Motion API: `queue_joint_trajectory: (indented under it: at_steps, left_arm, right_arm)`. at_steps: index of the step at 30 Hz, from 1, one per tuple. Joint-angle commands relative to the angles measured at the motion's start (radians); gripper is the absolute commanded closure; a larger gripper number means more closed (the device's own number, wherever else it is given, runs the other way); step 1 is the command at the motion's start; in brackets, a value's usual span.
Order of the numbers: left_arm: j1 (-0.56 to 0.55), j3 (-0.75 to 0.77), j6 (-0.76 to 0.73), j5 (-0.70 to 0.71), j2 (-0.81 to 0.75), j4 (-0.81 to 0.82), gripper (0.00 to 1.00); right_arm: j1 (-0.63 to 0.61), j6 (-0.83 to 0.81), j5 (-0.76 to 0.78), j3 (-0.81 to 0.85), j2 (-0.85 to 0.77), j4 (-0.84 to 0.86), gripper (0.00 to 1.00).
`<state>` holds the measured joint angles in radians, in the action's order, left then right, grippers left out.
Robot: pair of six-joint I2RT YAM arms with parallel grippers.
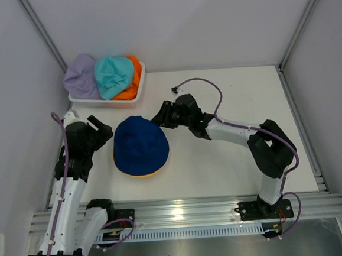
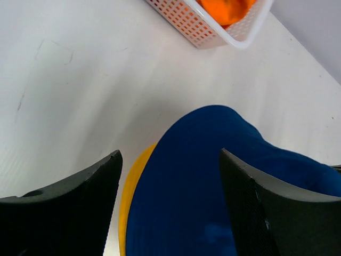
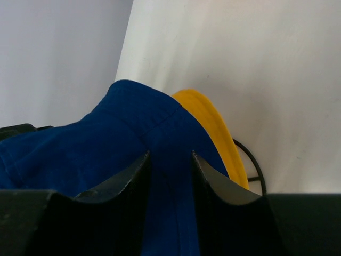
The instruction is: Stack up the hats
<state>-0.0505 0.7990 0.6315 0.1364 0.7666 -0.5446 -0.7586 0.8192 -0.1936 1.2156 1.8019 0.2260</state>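
A navy hat (image 1: 139,143) lies crown-up over a yellow hat (image 1: 146,175), of which only a thin brim edge shows. My left gripper (image 1: 103,132) is at the navy hat's left side, open. In the left wrist view the left gripper (image 2: 168,153) has its jaws wide apart above the navy hat (image 2: 213,176) and the yellow hat's brim (image 2: 130,192). My right gripper (image 1: 160,117) is at the hat's far right edge. In the right wrist view the right gripper (image 3: 169,154) stands open a little, with navy hat (image 3: 106,138) fabric showing in the gap and yellow hat (image 3: 213,128) beside it.
A white mesh basket (image 1: 107,103) at the back left holds a lavender hat (image 1: 79,77), a teal hat (image 1: 112,74) and an orange hat (image 1: 131,86). The basket (image 2: 186,21) also shows in the left wrist view. A black wire stand (image 3: 256,165) peeks from under the yellow brim.
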Motion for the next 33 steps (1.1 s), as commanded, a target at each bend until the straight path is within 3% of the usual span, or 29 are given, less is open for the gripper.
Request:
queue_joint_trajectory:
  at_steps: [1, 8, 14, 21, 25, 29, 33]
  left_arm:
    - [0.073, -0.017, -0.001, -0.013, -0.007, 0.066, 0.23]
    - [0.202, -0.049, -0.018, -0.172, 0.019, 0.089, 0.17]
    - [0.303, -0.101, 0.003, -0.360, 0.052, 0.149, 0.14]
    - [0.350, -0.239, 0.094, -0.535, 0.100, 0.330, 0.17]
    - [0.353, -0.300, 0.148, -0.593, 0.097, 0.457, 0.18]
    - [0.354, -0.339, 0.166, -0.601, 0.088, 0.538, 0.17]
    - [0.354, -0.374, 0.174, -0.610, 0.102, 0.640, 0.17]
  right_arm:
    - [-0.010, -0.006, -0.062, 0.117, 0.063, -0.014, 0.60]
    - [-0.018, -0.028, -0.200, 0.379, 0.263, -0.160, 0.61]
    - [-0.019, -0.087, -0.211, 0.550, 0.365, -0.223, 0.58]
    - [0.050, -0.146, -0.293, 0.752, 0.448, -0.335, 0.45]
    - [0.123, -0.187, -0.265, 0.847, 0.422, -0.450, 0.40]
    - [0.195, -0.192, -0.199, 0.733, 0.288, -0.517, 0.40]
    - [0.226, -0.160, -0.140, 0.451, 0.082, -0.427, 0.38]
